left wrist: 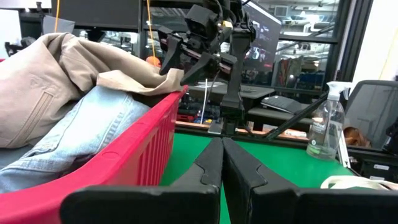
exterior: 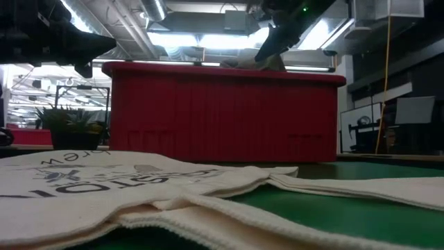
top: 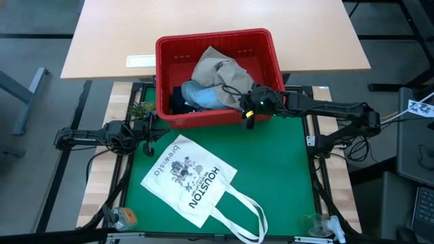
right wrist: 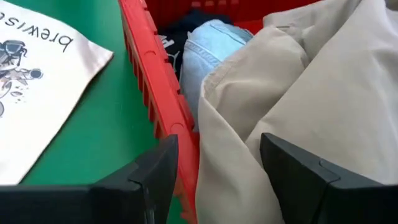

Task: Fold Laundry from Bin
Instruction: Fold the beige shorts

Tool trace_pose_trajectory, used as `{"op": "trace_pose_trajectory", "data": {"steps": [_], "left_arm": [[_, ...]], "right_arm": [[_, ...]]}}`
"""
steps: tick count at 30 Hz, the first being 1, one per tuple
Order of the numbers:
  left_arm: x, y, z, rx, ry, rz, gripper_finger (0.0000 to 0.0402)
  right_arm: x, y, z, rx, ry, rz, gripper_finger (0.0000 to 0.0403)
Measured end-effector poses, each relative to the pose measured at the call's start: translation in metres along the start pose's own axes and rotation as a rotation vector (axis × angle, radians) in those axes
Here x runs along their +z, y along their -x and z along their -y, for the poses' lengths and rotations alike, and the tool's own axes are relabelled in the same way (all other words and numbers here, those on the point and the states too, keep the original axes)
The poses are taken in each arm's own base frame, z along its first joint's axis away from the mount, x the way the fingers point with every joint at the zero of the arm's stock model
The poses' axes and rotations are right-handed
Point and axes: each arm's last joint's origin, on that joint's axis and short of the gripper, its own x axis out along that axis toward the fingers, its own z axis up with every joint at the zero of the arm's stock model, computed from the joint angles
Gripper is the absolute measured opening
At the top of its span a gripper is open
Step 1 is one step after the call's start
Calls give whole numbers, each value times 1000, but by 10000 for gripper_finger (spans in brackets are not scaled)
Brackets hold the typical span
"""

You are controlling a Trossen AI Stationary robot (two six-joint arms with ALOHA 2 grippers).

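The red bin (top: 268,49) stands at the far edge of the green mat. A beige garment (top: 218,68) lies on top of the laundry in it, over light blue denim (top: 203,99) and a dark garment (top: 178,99). My right gripper (right wrist: 219,140) hovers open over the bin's near right corner, slanting down; one finger stands outside the bin's near wall (right wrist: 163,99), the other over the beige cloth (right wrist: 311,81). I see no contact. My left gripper (left wrist: 221,142) is shut on nothing and rests level at the mat's left edge (top: 150,131).
A white tote bag printed "HOUSTON" (top: 191,179) lies flat on the green mat (top: 278,163), its handles toward the near edge. A small plant (top: 140,108) stands left of the bin and a clear spray bottle (left wrist: 324,127) at the near right corner. A tan table (top: 203,17) lies beyond.
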Motion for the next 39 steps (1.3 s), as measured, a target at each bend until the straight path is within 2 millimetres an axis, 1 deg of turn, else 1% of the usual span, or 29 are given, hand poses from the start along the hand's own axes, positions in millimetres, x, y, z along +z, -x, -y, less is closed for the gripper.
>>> {"op": "trace_pose_trajectory", "data": {"steps": [2,5,8,11,12,13,15,18,25,30,33,39], "left_arm": [[0,0,0,0,0,0,0],[0,0,0,0,0,0,0],[0,0,0,0,0,0,0],[0,0,0,0,0,0,0],[0,0,0,0,0,0,0],[0,0,0,0,1,2,0],[2,0,0,-2,4,19,0],[6,0,0,-5,12,65,0],[20,2,1,-19,39,207,0],[27,4,2,-35,64,275,3],[31,5,2,-42,90,321,24],[39,8,2,-53,123,405,91]], "right_arm": [[-2,0,0,1,4,-22,215],[-5,0,-1,1,10,-47,175],[-5,0,-1,1,11,-51,111],[-4,2,0,0,11,-47,30],[-3,4,0,-1,14,-49,16],[0,6,2,-4,14,-43,12],[9,15,6,-13,12,-31,18],[28,33,14,-23,2,17,8],[75,91,36,-62,-35,187,4],[100,135,51,-95,-66,340,3],[111,159,58,-118,-56,420,3],[123,200,69,-144,-64,557,2]]}}
